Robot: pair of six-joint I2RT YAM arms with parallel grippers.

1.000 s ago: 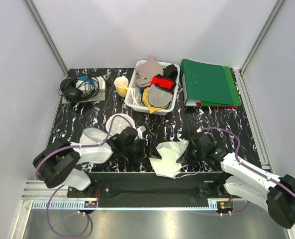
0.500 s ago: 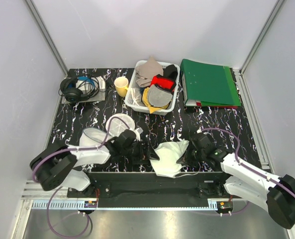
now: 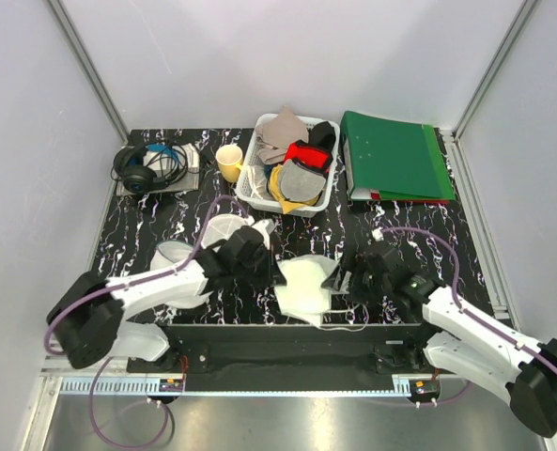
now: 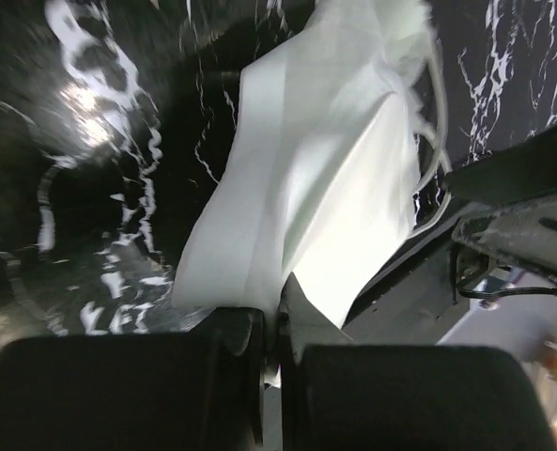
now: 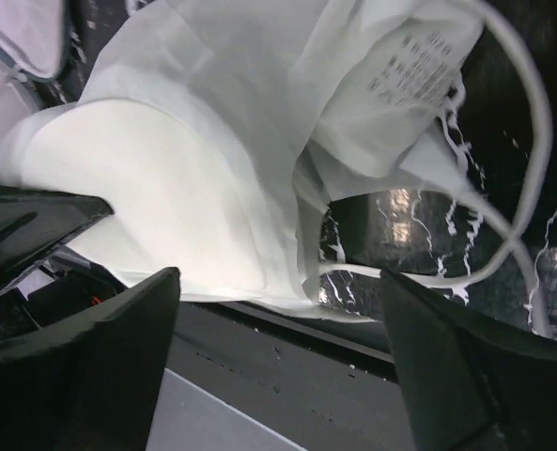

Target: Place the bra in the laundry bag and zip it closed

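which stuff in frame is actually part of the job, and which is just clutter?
Job: bra, pinched in the left tool; laundry bag; right tool, open at the bra.

Clutter: headphones, yellow cup, white lattice basket, green binder.

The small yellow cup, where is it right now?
Overhead view: the small yellow cup stands back left, between the black headphones and the white lattice basket.

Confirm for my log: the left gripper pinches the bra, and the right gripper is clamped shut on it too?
Not quite. The left gripper does pinch the bra, but the right gripper is open, its fingers spread wide apart, as the right wrist view shows.
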